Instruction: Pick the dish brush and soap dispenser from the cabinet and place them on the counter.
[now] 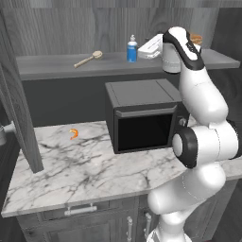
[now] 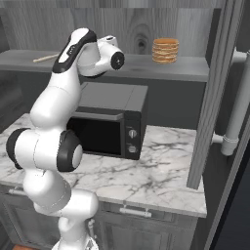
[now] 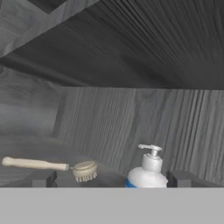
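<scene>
The dish brush (image 1: 88, 58) lies on the grey shelf of the open cabinet (image 1: 52, 67), its tan handle pointing left. The blue soap dispenser (image 1: 132, 51) stands upright to its right. My gripper (image 1: 140, 53) hovers at shelf height just right of the bottle, open and holding nothing. In the hand view the soap dispenser (image 3: 146, 173) stands a short way ahead, between my gripper's (image 3: 111, 179) spread tips and nearer the right one. The dish brush (image 3: 52, 166) lies to its left there. The white marble counter (image 1: 85, 165) spreads out below the shelf.
A black microwave (image 1: 142, 113) stands on the counter right under the shelf. A small orange curled item (image 1: 73, 133) lies left of it. A stack of tan discs (image 2: 165, 51) sits on the shelf's right part. Open cabinet doors (image 1: 19, 118) (image 2: 215, 97) hang at both sides.
</scene>
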